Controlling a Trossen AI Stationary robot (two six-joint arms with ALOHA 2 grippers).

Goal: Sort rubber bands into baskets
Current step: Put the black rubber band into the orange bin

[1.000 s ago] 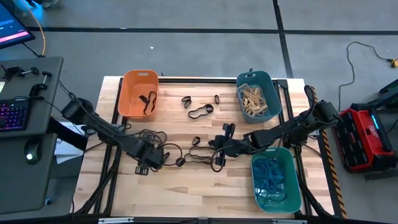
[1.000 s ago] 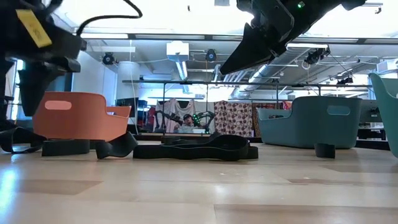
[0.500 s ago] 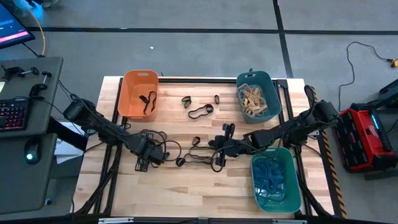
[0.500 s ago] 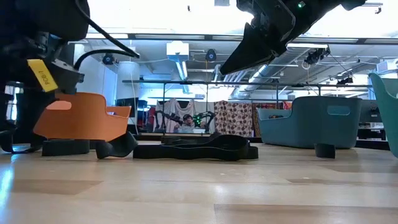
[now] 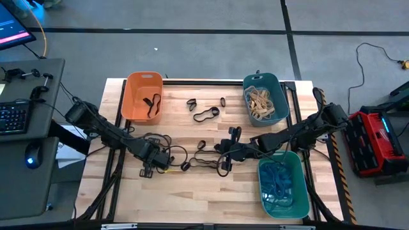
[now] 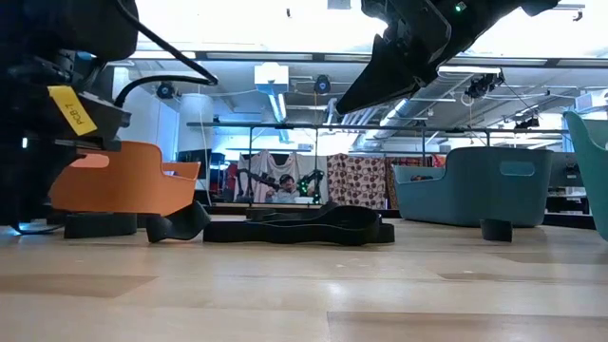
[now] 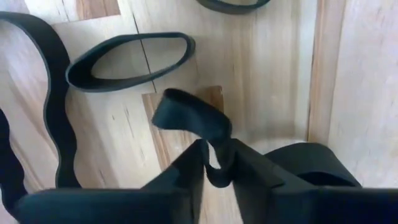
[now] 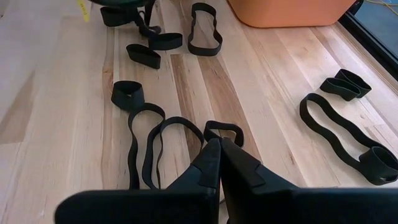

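The fingers of the left gripper (image 7: 214, 163) are pinched on a black rubber band (image 7: 193, 121), low over the table (image 5: 192, 198) among more black bands. The right gripper (image 8: 217, 149) has its fingers closed with nothing between them, near the middle. I think the pick-up is done; next comes lifting the band to the orange basket (image 5: 142, 96), where a black band already lies.

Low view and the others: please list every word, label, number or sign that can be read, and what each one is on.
No text in any view can be read.
Yellow tag on the left arm, low view: dark print, too small to read.
Screen at the desk, high view: only coloured patches, nothing legible.
Keyboard, high view: key legends too small to read.
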